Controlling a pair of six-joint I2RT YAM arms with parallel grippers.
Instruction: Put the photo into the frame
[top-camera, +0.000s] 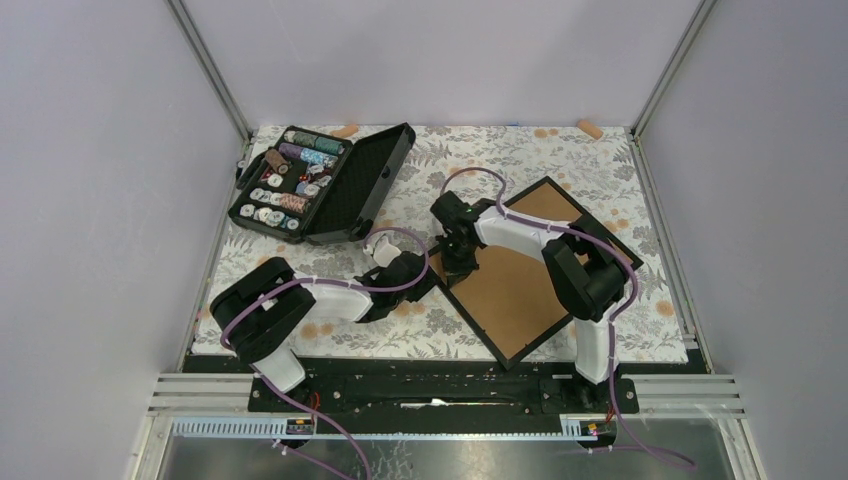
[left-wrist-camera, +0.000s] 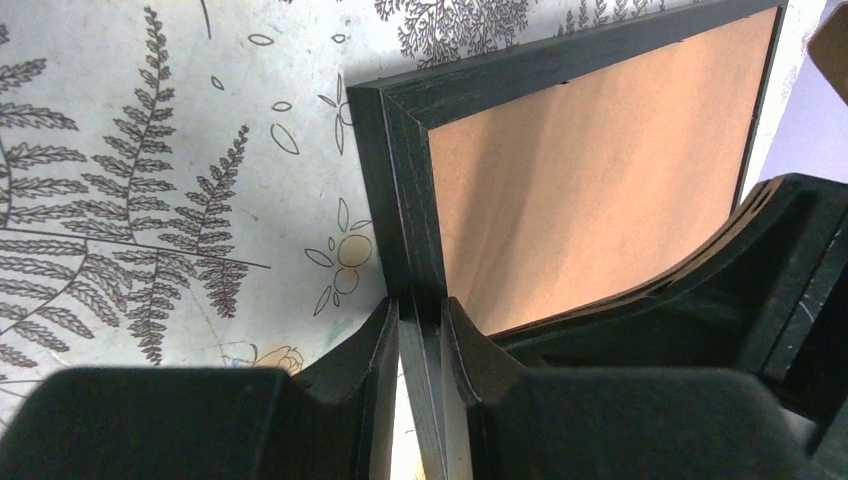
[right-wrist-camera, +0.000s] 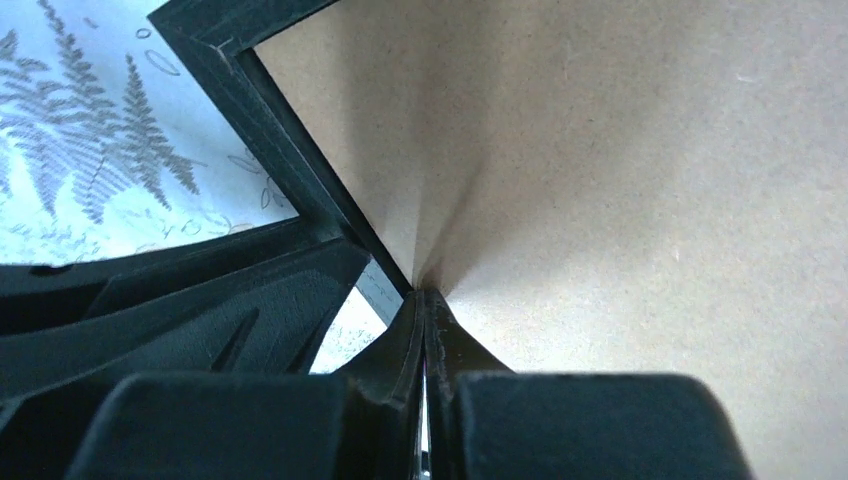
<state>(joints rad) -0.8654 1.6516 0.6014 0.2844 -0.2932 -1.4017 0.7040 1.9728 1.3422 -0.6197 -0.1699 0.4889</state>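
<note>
From where I stand, the frame (top-camera: 468, 315) lies back-up and skewed on the fern-printed table (top-camera: 420, 190), its brown backing board (top-camera: 510, 290) facing the ceiling.

The left gripper (top-camera: 425, 275) has its 2 fingers clamped across the black rail, 1 on the outer side and 1 on the board side. In the left wrist view the frame's corner (left-wrist-camera: 400, 190) sits just ahead of the fingertips. That grip looks meant to pin the frame so it cannot slide or swing while the other arm works.

The right gripper (top-camera: 455, 262) stands just beside the left one, on the board side of the same rail. Its fingers are pressed together, tips down on the board (right-wrist-camera: 620, 180), right where the board meets the rail (right-wrist-camera: 290, 170). A thin pale sliver shows between the fingers, but I cannot tell whether anything is pinched there. My guess is that it is working at the board's edge, perhaps to pry or lift it, since the back has to come off before a print can go in.

The photo is not visible in any of the 3 views, so I cannot say where it is. The open case of poker chips (top-camera: 320, 185) sits well beyond the left gripper.
</note>
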